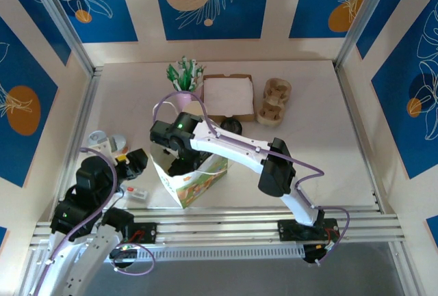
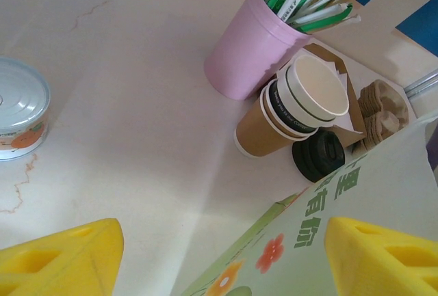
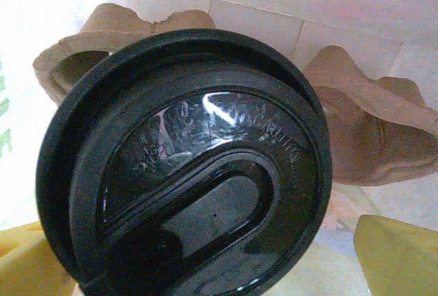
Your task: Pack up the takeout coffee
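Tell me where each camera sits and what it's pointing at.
Top external: above and behind the arms, looking down on the table; left arm and right arm show.
Left wrist: tilted over the table, facing the pink cup and stacked cups; yellow left fingers at the bottom.
Right wrist: close above the coffee's black lid; right fingers in the corners.
Shared: the paper bag, in top and left wrist views.
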### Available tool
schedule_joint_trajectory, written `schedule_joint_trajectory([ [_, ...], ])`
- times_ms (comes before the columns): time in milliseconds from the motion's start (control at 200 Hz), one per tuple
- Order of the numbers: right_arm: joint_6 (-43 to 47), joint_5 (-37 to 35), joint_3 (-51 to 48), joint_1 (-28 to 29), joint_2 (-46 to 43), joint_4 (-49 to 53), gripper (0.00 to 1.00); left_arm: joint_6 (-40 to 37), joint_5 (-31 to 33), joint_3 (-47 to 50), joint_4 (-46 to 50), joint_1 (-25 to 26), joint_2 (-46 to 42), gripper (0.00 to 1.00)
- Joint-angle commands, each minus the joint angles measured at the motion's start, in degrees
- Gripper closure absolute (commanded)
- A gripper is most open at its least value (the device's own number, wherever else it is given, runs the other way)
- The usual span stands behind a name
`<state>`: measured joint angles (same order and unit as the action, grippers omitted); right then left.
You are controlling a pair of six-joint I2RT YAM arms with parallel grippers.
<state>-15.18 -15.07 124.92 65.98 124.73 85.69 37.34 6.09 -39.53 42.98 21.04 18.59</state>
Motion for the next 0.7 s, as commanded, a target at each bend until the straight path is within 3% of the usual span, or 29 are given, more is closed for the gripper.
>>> schedule_joint_trajectory([
  [0, -0.49, -0.61, 2.21, -0.32, -1.05, 2.38, 0.01, -0.62, 0.08, -0.64, 0.78, 0.32, 0.49, 0.23],
  [695, 0.75, -2.47, 8.83, -1.23, -2.11, 6.32, 0.01, 0.99, -2.66, 0.48, -1.76, 0.34, 2.24, 0.23],
])
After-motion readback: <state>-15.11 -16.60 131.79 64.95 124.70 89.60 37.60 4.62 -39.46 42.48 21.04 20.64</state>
